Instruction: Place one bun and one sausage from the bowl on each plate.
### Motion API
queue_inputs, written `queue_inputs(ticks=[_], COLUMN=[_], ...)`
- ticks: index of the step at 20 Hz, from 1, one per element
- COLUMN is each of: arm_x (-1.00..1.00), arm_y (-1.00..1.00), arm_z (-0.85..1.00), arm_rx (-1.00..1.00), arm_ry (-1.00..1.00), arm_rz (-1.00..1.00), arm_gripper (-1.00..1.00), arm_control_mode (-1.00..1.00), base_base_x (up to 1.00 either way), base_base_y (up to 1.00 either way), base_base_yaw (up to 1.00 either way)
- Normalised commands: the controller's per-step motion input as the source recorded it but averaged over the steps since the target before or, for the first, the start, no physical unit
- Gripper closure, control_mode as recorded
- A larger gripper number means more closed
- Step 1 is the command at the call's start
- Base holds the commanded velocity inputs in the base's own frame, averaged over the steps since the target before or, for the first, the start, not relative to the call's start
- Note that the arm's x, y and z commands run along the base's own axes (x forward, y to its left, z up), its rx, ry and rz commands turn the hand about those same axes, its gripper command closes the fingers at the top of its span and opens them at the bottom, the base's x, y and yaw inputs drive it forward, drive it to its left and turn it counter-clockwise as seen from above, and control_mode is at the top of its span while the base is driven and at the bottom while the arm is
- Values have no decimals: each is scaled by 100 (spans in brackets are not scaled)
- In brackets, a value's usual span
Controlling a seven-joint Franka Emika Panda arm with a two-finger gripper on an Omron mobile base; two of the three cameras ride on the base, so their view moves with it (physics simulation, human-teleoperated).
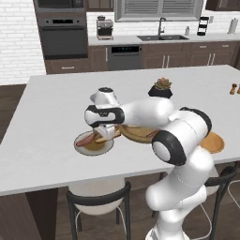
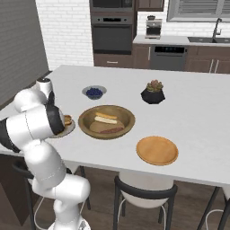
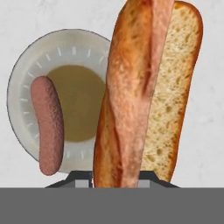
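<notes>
The gripper (image 1: 104, 135) is closed on a split bun (image 3: 144, 96), holding it just above the grey-rimmed plate (image 3: 26, 78), where one sausage (image 3: 47, 124) already lies along the rim. Beside that plate on the white counter (image 2: 197, 103) sits the wooden bowl (image 2: 85, 117) with another bun (image 2: 106, 118) and sausage (image 2: 111, 130) inside, and the orange plate (image 2: 157, 150) lies nearby

bowl (image 2: 107, 121): wood, matt | bun (image 3: 148, 92): crusty, porous crumb | sausage (image 3: 47, 124): grainy skin
</notes>
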Motion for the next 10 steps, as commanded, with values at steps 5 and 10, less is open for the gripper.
queue_inputs(ticks=[5, 10], arm_x=[30, 23], arm_y=[30, 1], arm_z=[-53, -54], arm_rx=[0, 0], arm_ry=[0, 0], arm_rz=[3, 0], arm_gripper=[100, 100], arm_control_mode=[-100, -100], base_base_x=[0, 0], base_base_y=[0, 0], base_base_yaw=[0, 0])
